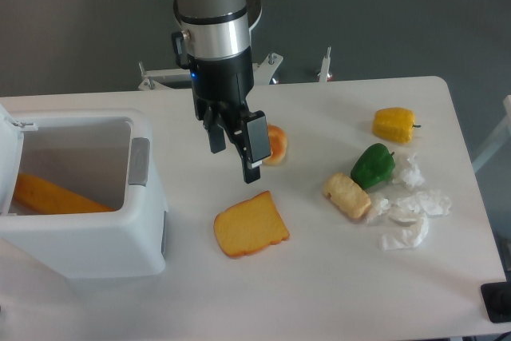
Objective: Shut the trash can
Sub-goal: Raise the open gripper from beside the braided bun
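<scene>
- Camera view gives us the trash can (88,233) at the left end of the white table (335,293), a big white boxy bin with rounded corners, standing open.
- Its white lid (8,157) is swung up at the far left edge of the view, so we look straight down into the bin.
- Inside we see a long orange item (52,196) lying against the bottom left of the cavity.
- A grey latch tab (140,161) sits on the bin's right rim, facing our gripper.
- Our gripper (234,159) hangs above the table just right of the bin, apart from it, pointing down; its two dark fingers are spread with a gap between them and hold nothing.
- Below the gripper a slice of toast (251,224) lies flat on the table.
- Partly behind the right finger we see a small orange round food item (277,144).
- Further right lie a pale yellow piece of food (346,196), a green pepper (373,164) just beside it, and a yellow pepper (394,124) near the far edge.
- Crumpled white paper (411,212) lies to the right of the pale yellow piece and the green pepper.
</scene>
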